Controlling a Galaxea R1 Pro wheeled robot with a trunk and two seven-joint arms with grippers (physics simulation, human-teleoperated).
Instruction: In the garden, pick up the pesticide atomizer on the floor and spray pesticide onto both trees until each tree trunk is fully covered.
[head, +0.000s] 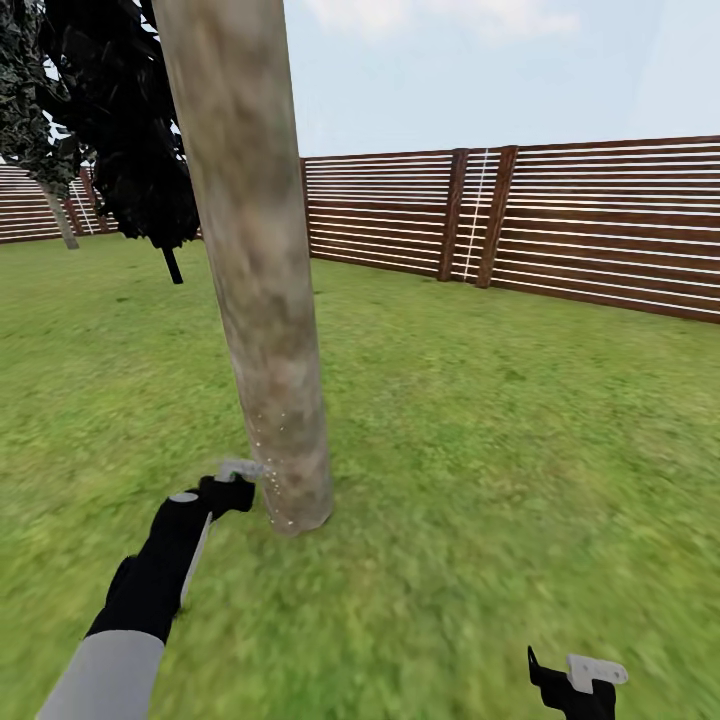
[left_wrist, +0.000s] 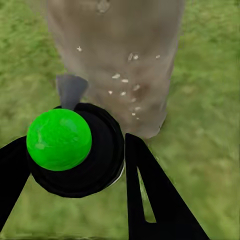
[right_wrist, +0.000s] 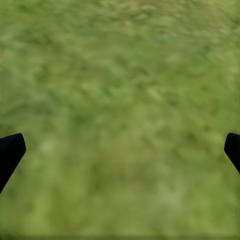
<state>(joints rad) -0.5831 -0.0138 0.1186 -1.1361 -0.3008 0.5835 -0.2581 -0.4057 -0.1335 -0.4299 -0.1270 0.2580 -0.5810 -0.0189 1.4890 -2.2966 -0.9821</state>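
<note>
Left gripper (left_wrist: 75, 165) pinches the atomizer (left_wrist: 75, 150), nozzle just beside the speckled tree trunk (head: 265, 330). Right gripper (right_wrist: 120, 150) spread wide over grass (right_wrist: 120, 75).

The head camera looks forward and down over green grass floor (head: 500, 450). The left wrist camera faces the thick grey-tan mottled tree trunk (head: 262, 300) (left_wrist: 120, 55) closely, shared by both; the right wrist camera faces grass (right_wrist: 120, 100).

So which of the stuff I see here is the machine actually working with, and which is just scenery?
Working with:
- thick grey-brown mottled tree trunk, pale specks low down
- black atomizer with green round top, held in the left claw

Just scenery:
- green grass floor
- brown slatted wooden fence
- dark ragged foliage
- right claw, open over grass
</note>
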